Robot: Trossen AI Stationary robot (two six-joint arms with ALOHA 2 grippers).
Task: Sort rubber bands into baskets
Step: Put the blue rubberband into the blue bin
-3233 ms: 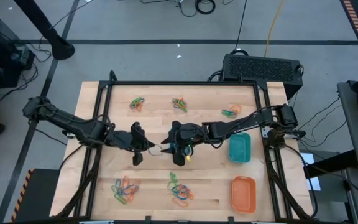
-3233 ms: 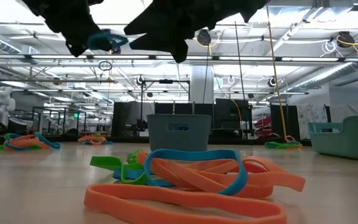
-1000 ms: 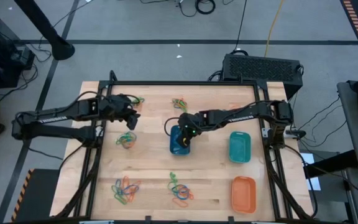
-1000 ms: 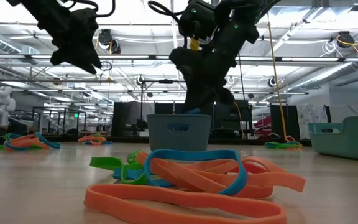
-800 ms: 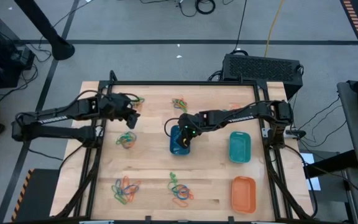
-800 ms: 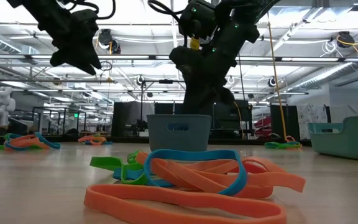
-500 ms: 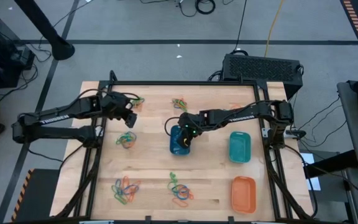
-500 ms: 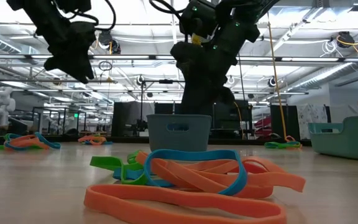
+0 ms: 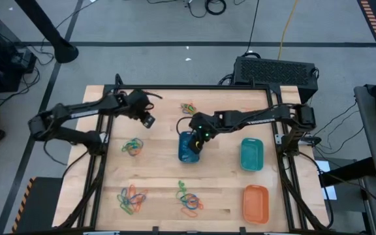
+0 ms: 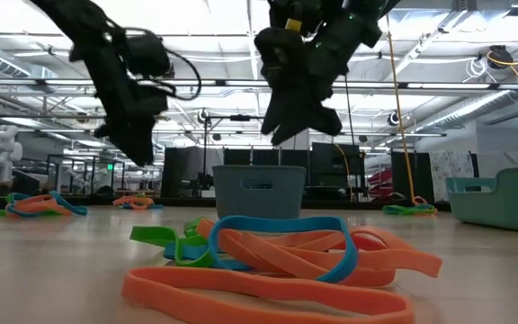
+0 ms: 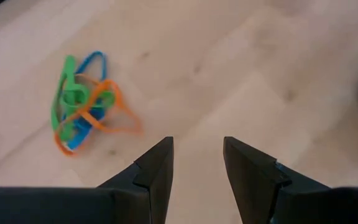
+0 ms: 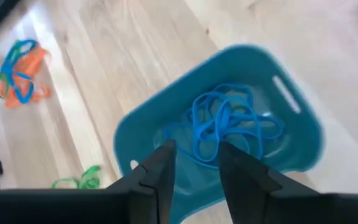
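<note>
While the blue basket (image 9: pixel 189 148) at mid-table already holds several blue bands (image 12: pixel 229 127), most sorting seems left: mixed piles (image 9: pixel 130 200) lie around it, and the teal basket (image 9: pixel 251 155) and orange basket (image 9: pixel 255 202) beside it look empty. The right gripper (image 9: pixel 198 139) hangs above it, fingers apart, empty. The left gripper (image 9: pixel 147 121) is spread near another pile (image 11: pixel 82 106).
</note>
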